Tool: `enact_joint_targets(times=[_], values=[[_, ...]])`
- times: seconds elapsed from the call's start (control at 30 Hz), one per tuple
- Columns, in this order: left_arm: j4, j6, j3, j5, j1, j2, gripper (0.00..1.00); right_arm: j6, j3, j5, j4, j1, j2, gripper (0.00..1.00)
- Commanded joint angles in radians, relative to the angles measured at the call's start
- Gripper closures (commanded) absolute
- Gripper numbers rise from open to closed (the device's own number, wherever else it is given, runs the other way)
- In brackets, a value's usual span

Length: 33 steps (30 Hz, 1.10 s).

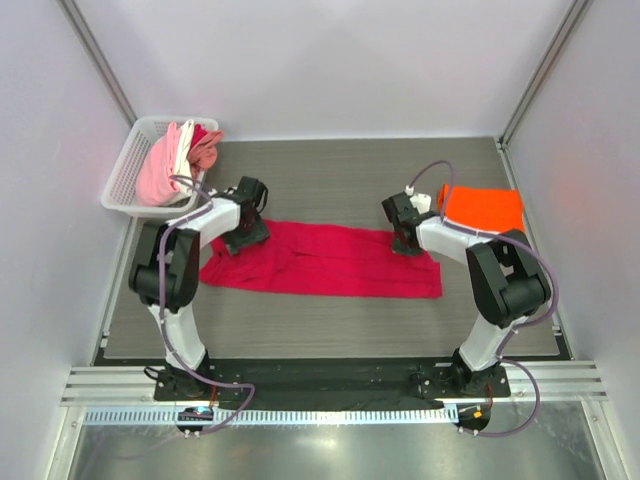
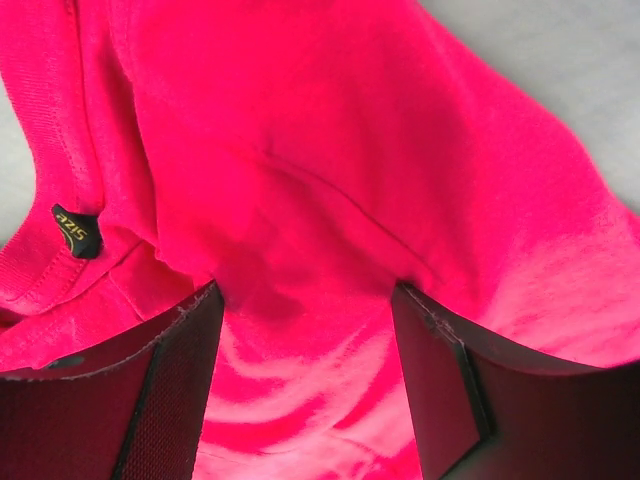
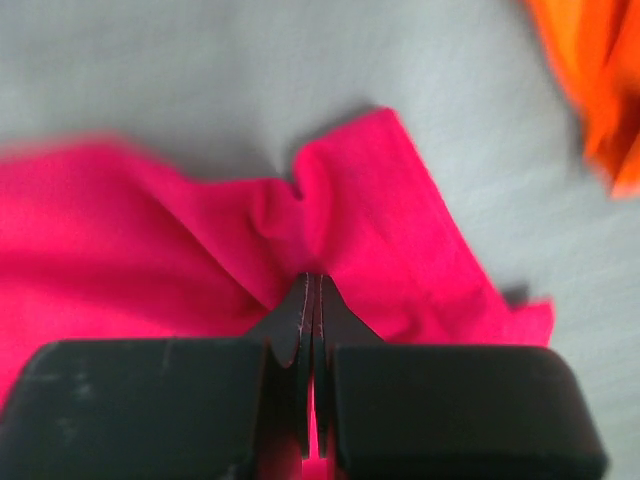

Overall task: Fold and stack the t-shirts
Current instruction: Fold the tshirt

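From above, the crimson t-shirt [image 1: 320, 262] is lying as a long strip across the middle of the table [image 1: 330, 180], and the orange t-shirt [image 1: 485, 210] is sitting folded by the far right corner. Left wrist: the left end effector [image 2: 307, 300] is showing released, fingers [image 2: 180, 380] spread over crimson cloth near the neck label [image 2: 76, 230]. Right wrist: the right end effector [image 3: 312, 290] is clenching a pinch of the crimson edge

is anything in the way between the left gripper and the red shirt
Nothing visible does. The left gripper is open directly over the red shirt, beside its neck label, with only that cloth below it. The right gripper is shut on the shirt's edge.
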Motion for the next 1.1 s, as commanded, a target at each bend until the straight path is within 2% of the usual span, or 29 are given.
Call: enact_joint_targets(times=[0.0,0.13,0.17,0.2,0.27,0.3,0.37,0.43,0.5,0.6,0.63,0.67,0.73,0.83,0.87,1.0,1.07], values=[[-0.052,0.035,0.166,0.015,-0.041,0.169,0.31,0.029,-0.116,-0.029,-0.148,0.097,-0.052,0.99],[-0.204,0.078,0.533,0.026,-0.089,0.390,0.32,0.190,-0.242,-0.040,-0.148,0.303,-0.147,0.99],[-0.236,0.081,0.698,0.030,-0.099,0.487,0.33,0.221,-0.250,-0.049,-0.143,0.420,-0.153,0.99],[-0.290,0.090,0.777,0.037,-0.121,0.529,0.33,0.255,-0.251,-0.068,-0.145,0.473,-0.155,0.99],[-0.319,0.123,0.937,0.079,-0.147,0.655,0.34,0.345,-0.219,-0.086,-0.135,0.643,-0.132,0.99],[-0.353,0.129,1.090,0.098,-0.168,0.701,0.34,0.365,-0.199,-0.112,-0.122,0.702,-0.118,0.99],[-0.375,0.146,1.242,0.170,-0.184,0.802,0.34,0.388,-0.118,-0.132,-0.114,0.780,-0.078,0.99],[-0.343,0.152,1.338,0.239,-0.195,0.830,0.34,0.381,-0.048,-0.141,-0.115,0.843,-0.084,0.99],[-0.239,0.156,1.301,0.287,-0.193,0.797,0.30,0.367,-0.029,-0.126,-0.119,0.840,-0.152,0.93],[-0.142,0.192,1.202,0.258,-0.179,0.690,0.20,0.333,-0.012,-0.033,-0.157,0.805,-0.287,0.66],[-0.123,0.205,1.182,0.256,-0.173,0.660,0.19,0.326,-0.023,-0.008,-0.158,0.764,-0.326,0.51],[-0.108,0.218,1.141,0.254,-0.169,0.631,0.17,0.313,-0.032,0.006,-0.158,0.739,-0.363,0.47],[-0.077,0.262,1.097,0.245,-0.159,0.524,0.15,0.267,-0.064,0.001,-0.149,0.632,-0.457,0.45],[-0.031,0.296,0.963,0.222,-0.159,0.353,0.12,0.174,-0.099,-0.055,-0.096,0.508,-0.534,0.45],[-0.007,0.296,0.882,0.222,-0.159,0.312,0.11,0.157,-0.101,-0.094,-0.065,0.425,-0.540,0.45],[0.026,0.278,0.710,0.218,-0.159,0.137,0.08,0.086,-0.072,-0.259,0.029,0.232,-0.476,0.46],[0.027,0.261,0.636,0.198,-0.159,0.058,0.08,0.062,-0.046,-0.321,0.088,0.140,-0.376,0.46]])
